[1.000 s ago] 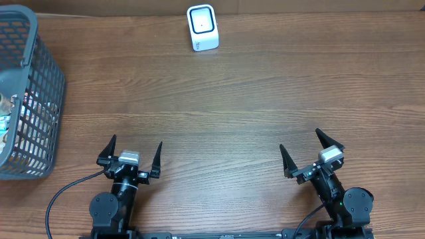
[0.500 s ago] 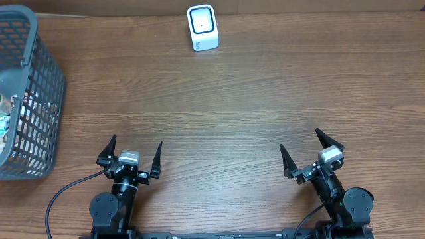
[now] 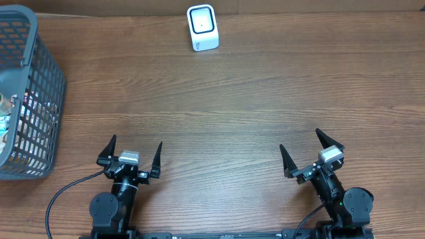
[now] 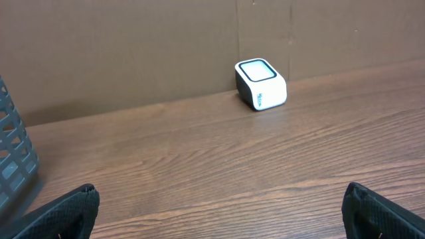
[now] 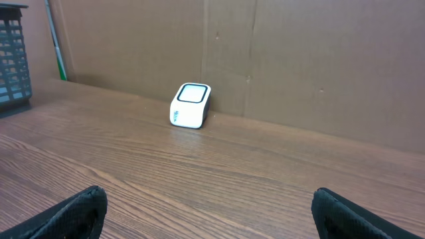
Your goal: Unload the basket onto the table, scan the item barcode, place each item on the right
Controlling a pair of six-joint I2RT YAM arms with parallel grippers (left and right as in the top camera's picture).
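Note:
A white scanner (image 3: 202, 28) with a dark-rimmed pale window on top stands at the far edge of the wooden table; it also shows as the scanner (image 4: 261, 84) and the scanner (image 5: 190, 105) in the wrist views. Packaged items (image 3: 8, 109) lie inside a grey mesh basket (image 3: 40, 93) at the far left, mostly hidden by the mesh, and no barcode is visible. My left gripper (image 3: 135, 143) rests open near the front edge, left of centre, holding nothing. My right gripper (image 3: 300, 141) rests open at the front right, also holding nothing. Bare wood shows between both pairs of fingers.
A brown cardboard wall (image 4: 133, 46) backs the table just behind the scanner. The basket's corner (image 4: 13, 166) stands at the left of the left wrist view, and the basket (image 5: 14, 53) shows far left in the right wrist view beside a thin green rod (image 5: 58, 50).

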